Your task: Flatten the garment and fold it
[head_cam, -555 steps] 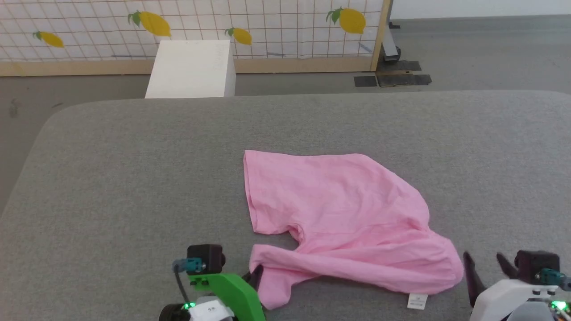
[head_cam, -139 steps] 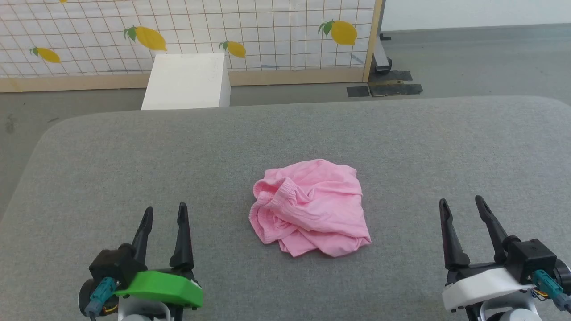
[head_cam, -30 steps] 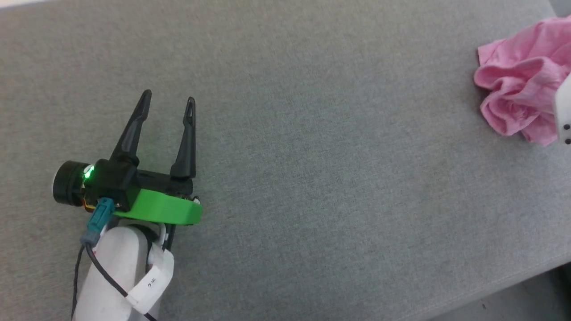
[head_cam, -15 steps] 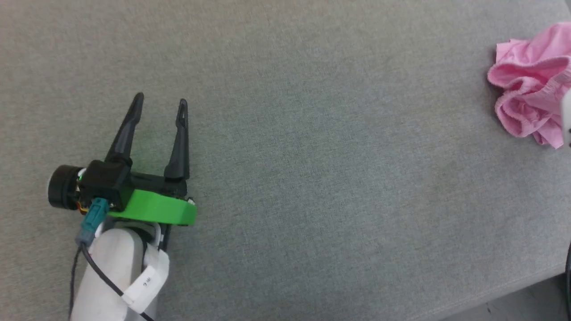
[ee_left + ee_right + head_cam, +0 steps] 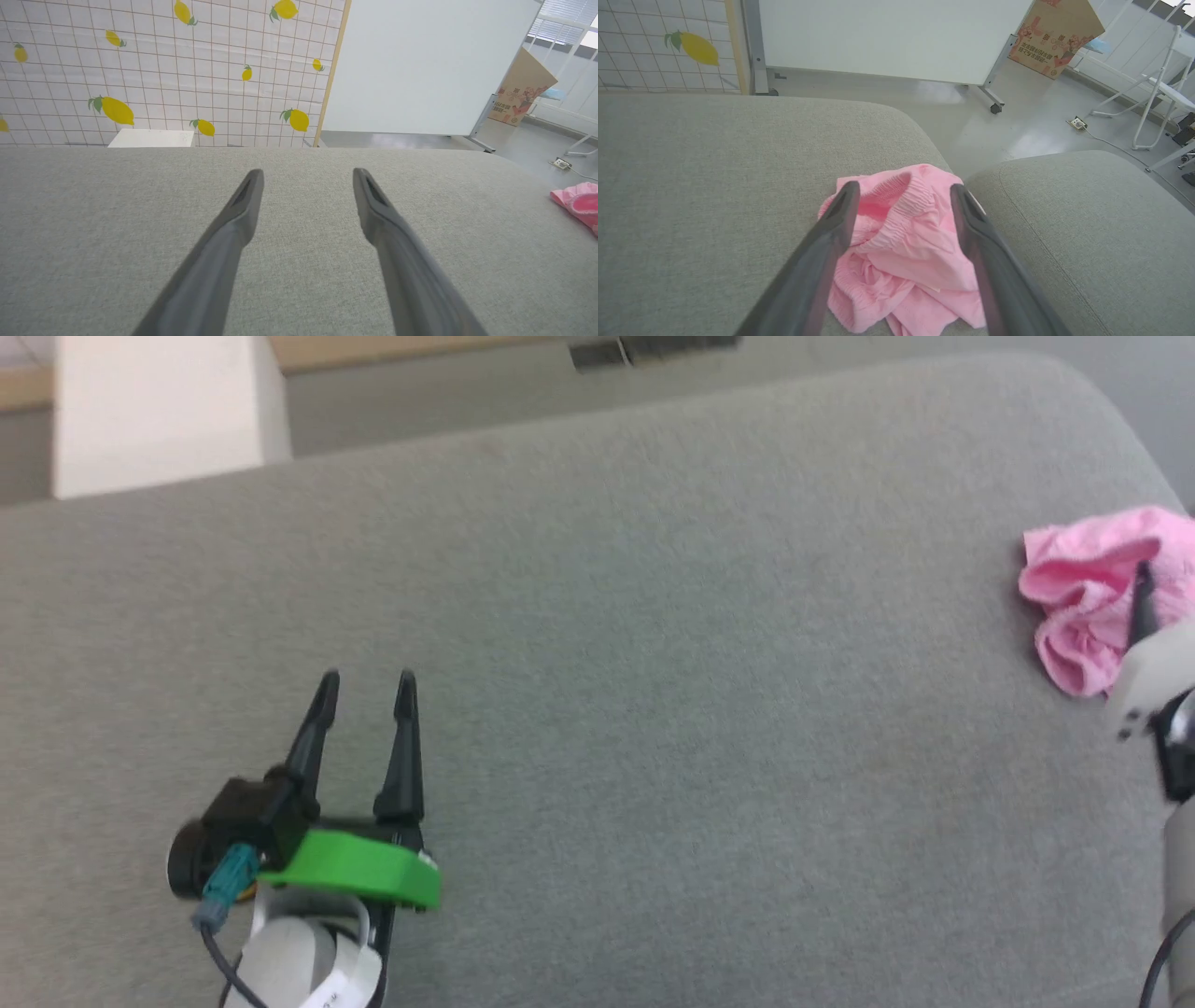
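Head: L gripper (image 5: 366,679) spread wide over gray table (image 5: 653,616); garment (image 5: 1074,607) bunched near table's right end.
L wrist: fingers apart above table, garment far right.
R wrist: R gripper (image 5: 904,187) agape, fingers straddling the crumpled pink heap.

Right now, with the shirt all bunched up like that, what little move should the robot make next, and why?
Probably lower the right gripper and close it on a top fold of the garment. Its open fingers frame the crumpled heap, which lies near the edge of the cushion, far from the open left gripper, so nothing can be flattened until a fold is caught.
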Controlling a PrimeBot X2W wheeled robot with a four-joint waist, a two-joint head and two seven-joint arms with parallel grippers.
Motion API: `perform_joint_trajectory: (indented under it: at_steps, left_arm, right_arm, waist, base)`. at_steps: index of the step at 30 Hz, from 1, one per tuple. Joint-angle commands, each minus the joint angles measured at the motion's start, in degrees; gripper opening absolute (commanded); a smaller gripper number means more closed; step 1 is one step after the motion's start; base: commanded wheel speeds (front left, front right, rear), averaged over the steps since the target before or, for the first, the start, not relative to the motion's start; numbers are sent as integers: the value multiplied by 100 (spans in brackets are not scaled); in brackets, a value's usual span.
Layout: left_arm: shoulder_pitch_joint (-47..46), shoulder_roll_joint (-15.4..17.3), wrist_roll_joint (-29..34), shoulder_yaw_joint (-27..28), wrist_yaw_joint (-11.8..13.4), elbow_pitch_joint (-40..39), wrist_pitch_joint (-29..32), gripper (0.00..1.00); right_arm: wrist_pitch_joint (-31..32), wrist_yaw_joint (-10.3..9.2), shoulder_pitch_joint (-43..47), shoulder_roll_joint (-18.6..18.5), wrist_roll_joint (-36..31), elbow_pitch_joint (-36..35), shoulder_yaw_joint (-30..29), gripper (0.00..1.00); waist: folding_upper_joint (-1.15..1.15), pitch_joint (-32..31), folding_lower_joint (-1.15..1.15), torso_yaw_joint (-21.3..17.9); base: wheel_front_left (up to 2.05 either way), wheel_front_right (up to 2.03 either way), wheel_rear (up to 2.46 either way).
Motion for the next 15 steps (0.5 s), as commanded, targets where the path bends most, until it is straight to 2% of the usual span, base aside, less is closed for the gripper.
perform_joint_trajectory:
  at_steps: [1,5,9,15]
  left_arm:
    - [133,-19,-46,47,3,39,-22,100]
    - [348,-60,-112,95,-11,106,-22,100]
    - [514,-80,-134,127,-17,137,-22,100]
    - [672,-92,-127,133,-20,187,-22,100]
  right_arm:
    - [-254,-10,251,65,245,-152,150,100]
    - [-727,-10,949,203,951,-767,509,100]
    - [-895,-10,1736,397,1463,-1663,901,100]
    - [-933,-10,2733,718,1779,-2969,1319,100]
  waist:
    - [0,-735,0,548]
    - [0,-1001,0,806]
    - [0,-1187,0,1016]
    - [0,-1358,0,1249]
  base:
    - [0,0,0]
    - [0,0,0]
    - [0,0,0]
    - [0,0,0]
